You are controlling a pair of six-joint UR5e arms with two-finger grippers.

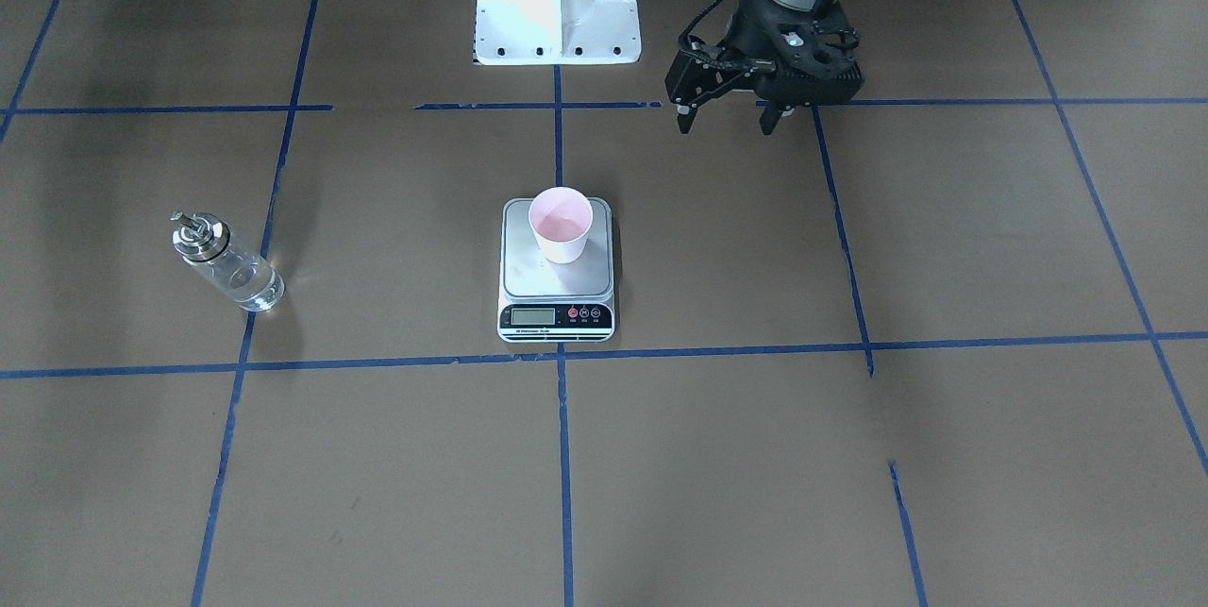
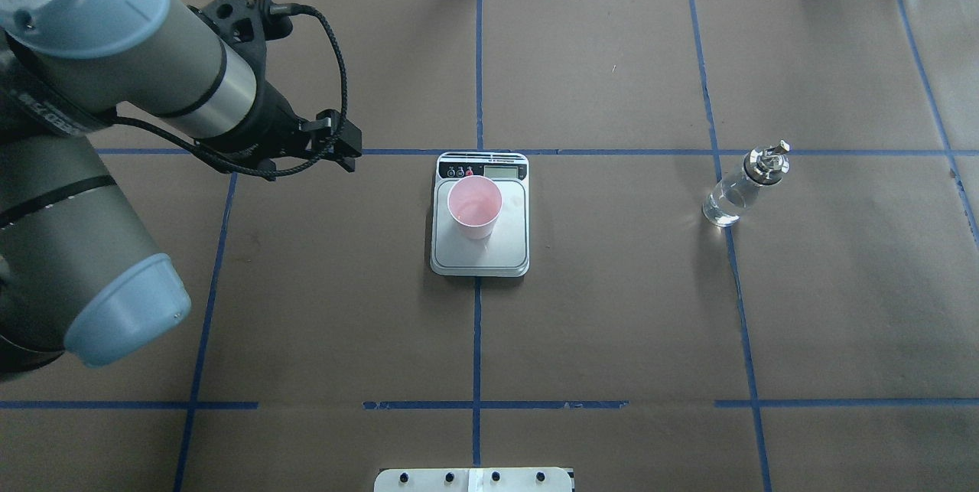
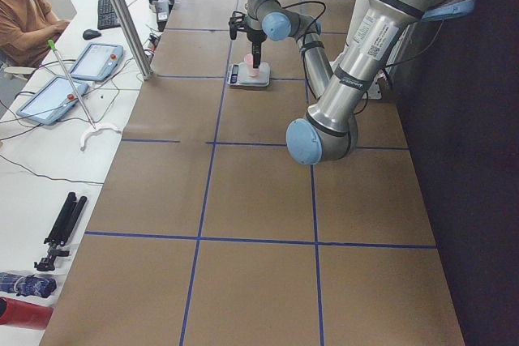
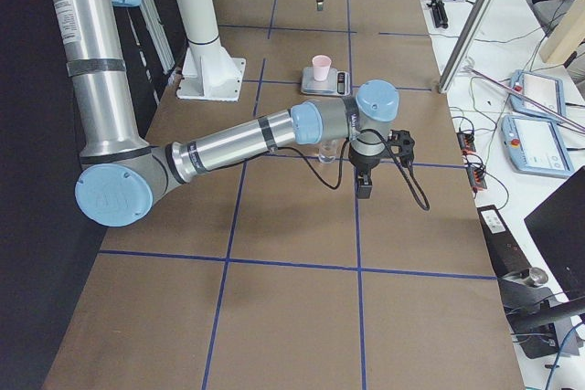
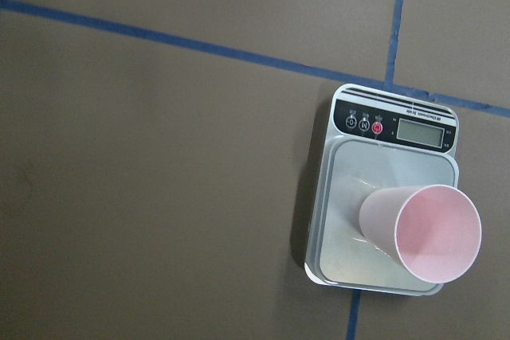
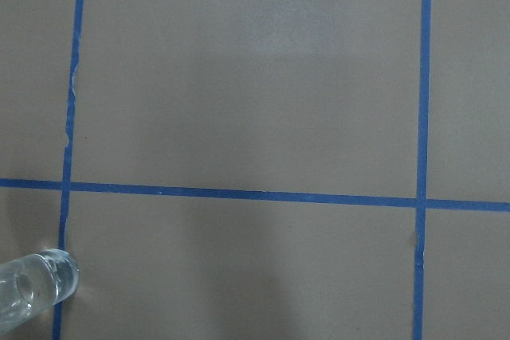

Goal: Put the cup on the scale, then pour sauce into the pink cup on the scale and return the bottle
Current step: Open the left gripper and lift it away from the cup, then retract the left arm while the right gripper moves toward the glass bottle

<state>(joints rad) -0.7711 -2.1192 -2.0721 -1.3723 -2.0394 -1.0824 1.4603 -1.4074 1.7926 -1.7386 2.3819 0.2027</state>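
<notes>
Brown paper [image 1: 377, 494], pink cup [image 1: 561, 226] on steel scale [image 1: 557, 286]; left tool [image 1: 727, 126] released, right tool [image 4: 363, 191] open.

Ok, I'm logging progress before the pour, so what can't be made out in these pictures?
Scale display: digits too small in the fixed views, blurred in the left wrist view.
Liquid in the cup: clear sauce cannot be told from the pink inside.
Right claw: shows only in the right side view, small; open, but the gap can't be made out.
Bottle: cut off by the right wrist view's lower-left edge; mostly behind the right arm in the right side view.
</notes>
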